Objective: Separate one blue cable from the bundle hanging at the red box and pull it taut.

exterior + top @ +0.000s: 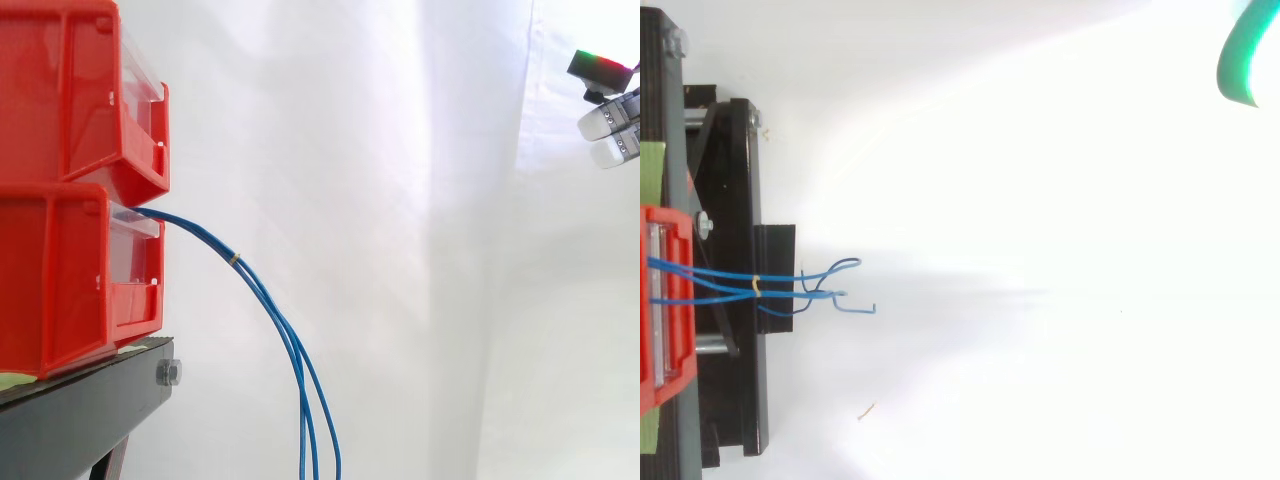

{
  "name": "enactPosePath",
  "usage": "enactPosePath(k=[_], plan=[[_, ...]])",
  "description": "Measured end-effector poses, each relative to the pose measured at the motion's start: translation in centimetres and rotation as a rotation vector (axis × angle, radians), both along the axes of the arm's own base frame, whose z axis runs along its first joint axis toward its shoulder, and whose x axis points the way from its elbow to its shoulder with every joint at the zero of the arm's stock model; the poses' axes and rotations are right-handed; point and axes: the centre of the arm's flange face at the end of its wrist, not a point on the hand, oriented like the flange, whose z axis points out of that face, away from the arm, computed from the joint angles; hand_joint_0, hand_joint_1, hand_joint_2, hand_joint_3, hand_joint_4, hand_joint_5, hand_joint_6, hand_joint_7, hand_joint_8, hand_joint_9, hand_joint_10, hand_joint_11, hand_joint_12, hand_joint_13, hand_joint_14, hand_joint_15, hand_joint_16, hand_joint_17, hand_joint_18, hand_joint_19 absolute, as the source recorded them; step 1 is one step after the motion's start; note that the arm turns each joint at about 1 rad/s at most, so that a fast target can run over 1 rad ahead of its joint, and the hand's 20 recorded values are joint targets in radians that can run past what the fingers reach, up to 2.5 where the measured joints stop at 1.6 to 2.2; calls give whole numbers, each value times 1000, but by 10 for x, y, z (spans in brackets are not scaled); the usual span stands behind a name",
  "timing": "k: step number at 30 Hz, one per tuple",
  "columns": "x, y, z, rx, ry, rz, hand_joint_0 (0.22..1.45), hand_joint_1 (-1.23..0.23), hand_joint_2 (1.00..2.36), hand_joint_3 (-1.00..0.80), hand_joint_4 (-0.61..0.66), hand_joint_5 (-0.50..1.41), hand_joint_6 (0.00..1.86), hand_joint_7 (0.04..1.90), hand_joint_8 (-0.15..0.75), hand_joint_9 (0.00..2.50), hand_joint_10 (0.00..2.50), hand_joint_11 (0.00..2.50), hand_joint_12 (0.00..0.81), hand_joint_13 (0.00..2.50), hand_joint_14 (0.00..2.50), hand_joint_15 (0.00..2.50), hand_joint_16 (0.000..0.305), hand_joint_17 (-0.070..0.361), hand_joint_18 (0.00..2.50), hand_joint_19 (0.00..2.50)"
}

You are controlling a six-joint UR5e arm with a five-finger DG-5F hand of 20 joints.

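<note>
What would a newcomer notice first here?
The two stacked red bins stand at the side view's left, with blue cables arching out of the lower one and hanging down, bound by a small yellow tie. The hand sits at the upper right edge, well apart from them.

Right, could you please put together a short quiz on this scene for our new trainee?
1. True or false: the hand is touching the blue cables.
2. What binds the cables together just outside the red bins? A: a yellow tie. B: a black clip. C: nothing.
3. In one word: do the cables hang slack or taut?

Key:
1. False. The hand is at the upper right of the side view, well apart from the cables.
2. A.
3. Slack. They curve downward from the bins.
</note>
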Motion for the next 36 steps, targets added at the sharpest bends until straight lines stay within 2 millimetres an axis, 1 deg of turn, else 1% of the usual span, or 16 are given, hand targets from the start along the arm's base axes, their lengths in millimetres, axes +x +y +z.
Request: enactPosePath(k=[36], plan=[[0, 0, 0, 0, 0, 0, 562, -557, 1002, -465, 254, -230, 501, 674, 312, 307, 0, 0, 399, 197, 0, 5, 59, 134, 386, 136]])
